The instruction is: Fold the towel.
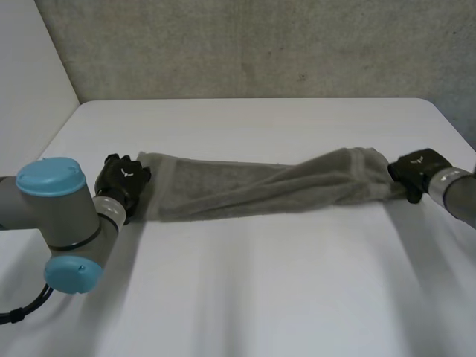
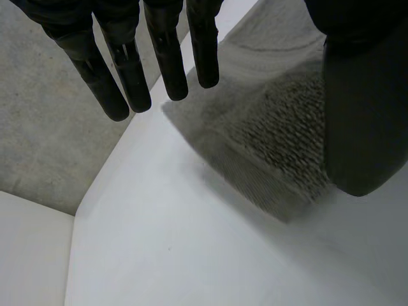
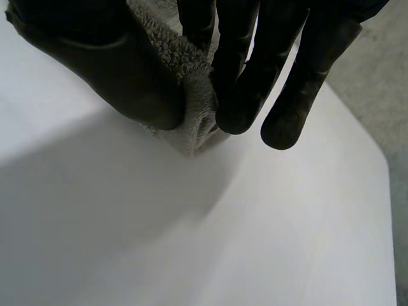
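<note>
A grey towel [image 1: 260, 186] lies stretched across the white table, folded into a long band and twisted toward its right end. My left hand [image 1: 123, 181] sits at the towel's left end. In the left wrist view its fingers [image 2: 131, 70] hang straight above the table beside the towel's corner [image 2: 280, 134], with the thumb [image 2: 363, 108] over the cloth; nothing is pinched. My right hand [image 1: 416, 172] is at the towel's right end. In the right wrist view its thumb [image 3: 108, 70] and fingers [image 3: 242, 83] pinch a bunch of the towel's edge [image 3: 191, 95].
The white table [image 1: 260, 297] reaches to a grey wall behind. Its far left corner [image 2: 83, 210] meets a lighter panel. My left arm's grey joint with blue caps [image 1: 59, 216] stands at the front left.
</note>
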{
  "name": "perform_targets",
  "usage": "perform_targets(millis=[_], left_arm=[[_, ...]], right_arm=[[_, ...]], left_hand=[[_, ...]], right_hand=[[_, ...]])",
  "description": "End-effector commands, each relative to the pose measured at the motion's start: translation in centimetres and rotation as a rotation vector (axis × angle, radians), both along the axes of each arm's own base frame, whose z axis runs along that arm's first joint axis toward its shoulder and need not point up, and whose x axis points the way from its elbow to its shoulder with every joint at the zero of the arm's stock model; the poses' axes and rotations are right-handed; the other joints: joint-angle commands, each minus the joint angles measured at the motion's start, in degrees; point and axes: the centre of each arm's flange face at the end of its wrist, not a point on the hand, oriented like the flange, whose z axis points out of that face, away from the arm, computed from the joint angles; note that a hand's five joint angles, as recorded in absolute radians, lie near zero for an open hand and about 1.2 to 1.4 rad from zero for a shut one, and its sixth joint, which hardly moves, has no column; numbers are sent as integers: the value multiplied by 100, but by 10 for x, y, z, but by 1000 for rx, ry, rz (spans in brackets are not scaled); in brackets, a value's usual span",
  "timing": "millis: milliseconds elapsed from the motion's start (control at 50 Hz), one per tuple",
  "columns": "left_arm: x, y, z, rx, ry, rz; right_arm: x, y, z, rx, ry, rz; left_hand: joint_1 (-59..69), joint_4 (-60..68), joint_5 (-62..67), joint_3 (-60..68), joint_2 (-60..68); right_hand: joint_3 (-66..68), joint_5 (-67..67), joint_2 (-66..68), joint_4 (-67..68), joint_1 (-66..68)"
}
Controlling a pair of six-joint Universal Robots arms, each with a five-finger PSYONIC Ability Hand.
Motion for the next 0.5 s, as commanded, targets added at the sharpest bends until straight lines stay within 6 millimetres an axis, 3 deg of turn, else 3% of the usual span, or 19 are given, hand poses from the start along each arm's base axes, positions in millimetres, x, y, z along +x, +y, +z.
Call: perform_targets(millis=[20, 200, 240, 260, 300, 440, 480, 500], left_arm=[[-4, 4, -2, 0, -10, -12], [-9, 13, 4, -10, -7, -32], [-11, 16, 16, -36, 2, -39], [-11, 16, 16, -37, 2, -40], [-8, 18, 26, -57, 13, -36], [-8, 24, 40, -86, 30, -37], [-8, 25, 43, -91, 34, -38], [-9, 25, 46, -98, 37, -41]], right_arm=[[-49, 26, 12, 44, 45, -34], [-89, 28, 22, 31, 34, -115], [-114, 20, 28, 3, 60, -175], [-114, 20, 28, 3, 60, -176], [-135, 8, 42, -50, 95, -215], [-143, -8, 71, -152, 123, -248], [-135, -11, 82, -186, 124, -240], [-117, -13, 94, -226, 105, -215]], left_hand=[[51, 59, -985, 54, 92], [305, 313, -731, 308, 346], [205, 212, -831, 207, 245], [204, 212, -832, 207, 245], [121, 128, -915, 123, 162], [-98, -91, -1134, -96, -57], [-250, -242, -1286, -247, -209], [-450, -442, -1486, -447, -409]], right_hand=[[353, 352, 570, 324, 492], [353, 352, 570, 324, 492], [353, 352, 570, 324, 492], [353, 352, 570, 324, 492], [353, 352, 570, 324, 492], [353, 352, 570, 324, 492], [353, 352, 570, 324, 492], [353, 352, 570, 324, 492]])
